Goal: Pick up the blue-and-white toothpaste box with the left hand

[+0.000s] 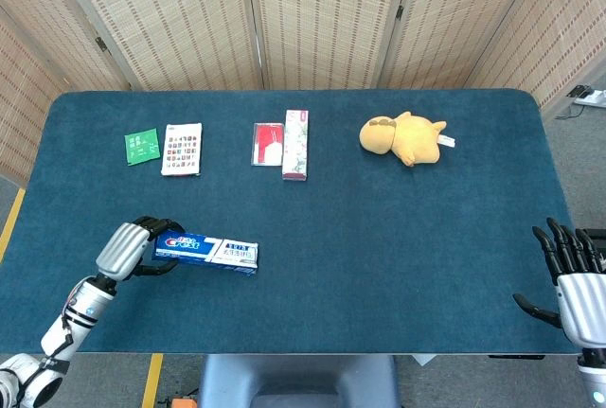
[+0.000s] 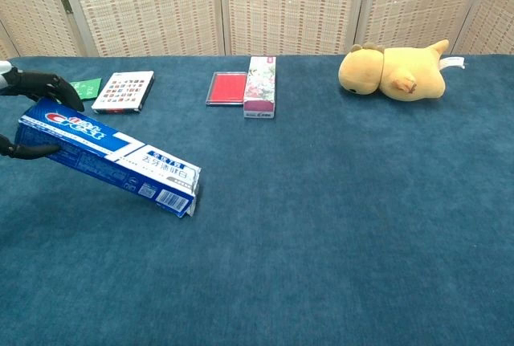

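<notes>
Gripping toothpaste box [image 2: 108, 159], left robot hand [image 1: 128, 247]; free end tilted down rightward.

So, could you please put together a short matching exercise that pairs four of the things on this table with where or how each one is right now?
Things:
1. toothpaste box
2. yellow plush toy
3. green packet
4. right hand

States:
A. lying at the far right of the table
B. open, holding nothing, at the near right edge
C. gripped at one end by the left hand, tilted
D. flat at the far left, beside a white card

Pairs: 1-C, 2-A, 3-D, 4-B
</notes>
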### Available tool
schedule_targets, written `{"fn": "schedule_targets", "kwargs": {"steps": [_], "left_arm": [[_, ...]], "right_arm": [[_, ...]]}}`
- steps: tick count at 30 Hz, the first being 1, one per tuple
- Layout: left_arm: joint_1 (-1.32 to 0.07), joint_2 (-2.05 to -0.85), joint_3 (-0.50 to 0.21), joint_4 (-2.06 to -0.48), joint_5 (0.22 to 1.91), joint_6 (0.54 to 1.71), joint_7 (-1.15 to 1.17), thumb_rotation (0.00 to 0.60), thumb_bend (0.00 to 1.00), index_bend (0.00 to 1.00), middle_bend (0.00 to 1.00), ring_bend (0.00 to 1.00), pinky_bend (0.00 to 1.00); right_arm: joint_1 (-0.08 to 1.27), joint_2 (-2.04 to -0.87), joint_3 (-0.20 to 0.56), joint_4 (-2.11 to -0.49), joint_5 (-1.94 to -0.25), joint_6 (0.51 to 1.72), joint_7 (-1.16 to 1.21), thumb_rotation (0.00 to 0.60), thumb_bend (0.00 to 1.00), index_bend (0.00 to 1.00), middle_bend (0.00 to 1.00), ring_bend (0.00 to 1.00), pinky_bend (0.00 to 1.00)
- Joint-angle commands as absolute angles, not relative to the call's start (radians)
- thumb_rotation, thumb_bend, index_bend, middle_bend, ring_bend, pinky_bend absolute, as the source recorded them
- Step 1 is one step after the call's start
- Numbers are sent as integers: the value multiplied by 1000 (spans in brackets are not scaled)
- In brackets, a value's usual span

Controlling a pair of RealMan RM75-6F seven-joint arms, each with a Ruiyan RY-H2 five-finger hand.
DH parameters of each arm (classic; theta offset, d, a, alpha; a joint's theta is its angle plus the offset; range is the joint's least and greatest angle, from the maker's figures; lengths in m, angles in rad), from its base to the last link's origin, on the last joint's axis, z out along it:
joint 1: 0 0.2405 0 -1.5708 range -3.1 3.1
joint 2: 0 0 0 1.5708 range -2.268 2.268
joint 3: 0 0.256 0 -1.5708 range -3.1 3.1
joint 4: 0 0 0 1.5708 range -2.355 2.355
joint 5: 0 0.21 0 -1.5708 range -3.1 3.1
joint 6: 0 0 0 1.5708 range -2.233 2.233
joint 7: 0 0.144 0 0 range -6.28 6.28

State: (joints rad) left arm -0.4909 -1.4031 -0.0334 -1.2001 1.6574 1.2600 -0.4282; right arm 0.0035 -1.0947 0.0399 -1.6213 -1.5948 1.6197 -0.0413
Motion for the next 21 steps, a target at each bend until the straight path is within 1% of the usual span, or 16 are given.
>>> {"fn": "schedule_targets", "kwargs": {"steps": [1, 5, 11, 21], "left_arm": [[-519, -1325, -36, -1278, 1657, 1214, -273, 600, 283, 359, 445, 406, 306], [-517, -1254, -24, -1360, 1652, 1192, -105, 600, 276, 353, 445, 395, 256], [-519, -1166, -27, -1460, 1632, 1169, 77, 600, 262, 344, 443, 381, 234], [-532, -1085, -67, -1490, 1642, 1207, 290, 600, 251, 338, 439, 377, 232]], "right_arm": [[1, -1094, 40, -1622, -1595, 1623, -41, 600, 113, 0, 0, 0, 0], [1, -1094, 40, -1623, -1594, 1618, -43, 600, 113, 0, 0, 0, 0], [7, -1097, 38, -1625, -1600, 1606, -52, 600, 113, 0, 0, 0, 0], [8, -1095, 39, -1623, -1604, 1604, -50, 600, 113, 0, 0, 0, 0]]}}
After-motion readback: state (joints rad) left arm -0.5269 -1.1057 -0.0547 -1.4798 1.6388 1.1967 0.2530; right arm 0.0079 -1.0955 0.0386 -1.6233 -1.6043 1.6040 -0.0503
